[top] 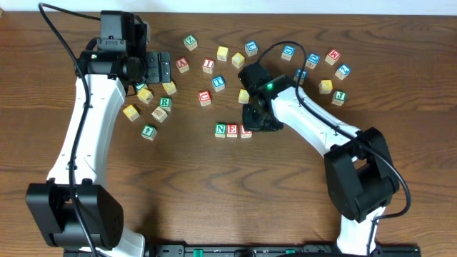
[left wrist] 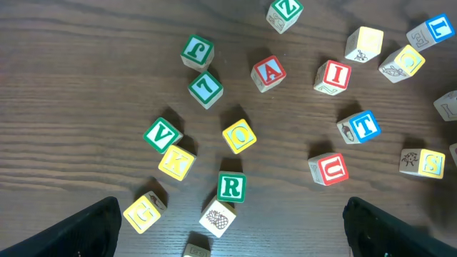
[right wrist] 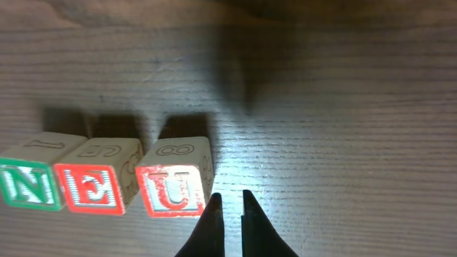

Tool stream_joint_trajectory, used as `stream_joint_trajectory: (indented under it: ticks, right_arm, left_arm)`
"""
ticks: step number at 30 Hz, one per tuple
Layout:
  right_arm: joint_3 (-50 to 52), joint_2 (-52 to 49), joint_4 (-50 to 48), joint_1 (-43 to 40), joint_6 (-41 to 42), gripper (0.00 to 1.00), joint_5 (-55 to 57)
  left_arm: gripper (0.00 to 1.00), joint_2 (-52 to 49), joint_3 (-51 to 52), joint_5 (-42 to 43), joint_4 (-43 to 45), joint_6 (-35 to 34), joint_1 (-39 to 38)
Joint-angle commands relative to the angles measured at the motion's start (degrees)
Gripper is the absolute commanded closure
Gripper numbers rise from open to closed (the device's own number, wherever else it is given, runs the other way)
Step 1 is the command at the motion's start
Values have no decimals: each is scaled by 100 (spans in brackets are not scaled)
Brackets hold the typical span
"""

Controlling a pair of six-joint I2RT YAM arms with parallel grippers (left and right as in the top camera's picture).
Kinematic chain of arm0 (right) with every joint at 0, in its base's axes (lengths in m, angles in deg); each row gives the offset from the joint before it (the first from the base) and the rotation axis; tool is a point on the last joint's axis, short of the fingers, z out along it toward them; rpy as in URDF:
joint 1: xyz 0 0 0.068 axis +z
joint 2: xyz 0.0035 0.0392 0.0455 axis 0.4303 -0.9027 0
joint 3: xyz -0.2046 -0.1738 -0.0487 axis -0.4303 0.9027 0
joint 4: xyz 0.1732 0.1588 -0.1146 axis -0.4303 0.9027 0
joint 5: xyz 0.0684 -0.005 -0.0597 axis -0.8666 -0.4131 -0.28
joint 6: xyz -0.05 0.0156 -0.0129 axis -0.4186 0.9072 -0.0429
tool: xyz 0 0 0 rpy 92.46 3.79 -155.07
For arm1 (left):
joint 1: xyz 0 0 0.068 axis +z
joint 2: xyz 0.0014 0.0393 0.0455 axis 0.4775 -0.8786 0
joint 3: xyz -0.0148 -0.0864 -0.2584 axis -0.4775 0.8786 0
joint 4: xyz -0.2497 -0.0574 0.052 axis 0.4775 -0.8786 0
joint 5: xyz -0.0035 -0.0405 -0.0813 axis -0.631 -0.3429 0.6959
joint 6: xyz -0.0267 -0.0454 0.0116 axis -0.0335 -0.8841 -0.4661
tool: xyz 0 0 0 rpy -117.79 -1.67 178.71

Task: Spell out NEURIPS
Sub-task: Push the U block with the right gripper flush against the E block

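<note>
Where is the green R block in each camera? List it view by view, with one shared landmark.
Overhead: the green R block is left of centre, in the loose cluster.
Left wrist: the green R block is at bottom centre.
Right wrist: not in it.
Landmark: the yellow Q block lies just above it in the overhead and left wrist views.

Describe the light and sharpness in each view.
Overhead: even light, sharp, soft shadows. Left wrist: evenly lit, letters crisp, its own fingertips dark and blurred. Right wrist: dim at top, bright patch right of the U block, letters slightly soft.
</note>
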Motion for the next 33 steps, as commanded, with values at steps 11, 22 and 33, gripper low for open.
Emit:
stream_joint_trajectory:
  ticks: [11,22,33]
  right_arm:
    - [79,-352,-142,-4,-63,97,-166]
    - [79,-352,-201,20,-153,98,-254]
    - [79,-352,-264,24,-214,98,-452]
  left_arm:
    - [2,131,-131,-50,-24,-7,13]
    - [2,131,-131,-50,-24,-7,13]
    - [2,131,-131,-50,-24,-7,13]
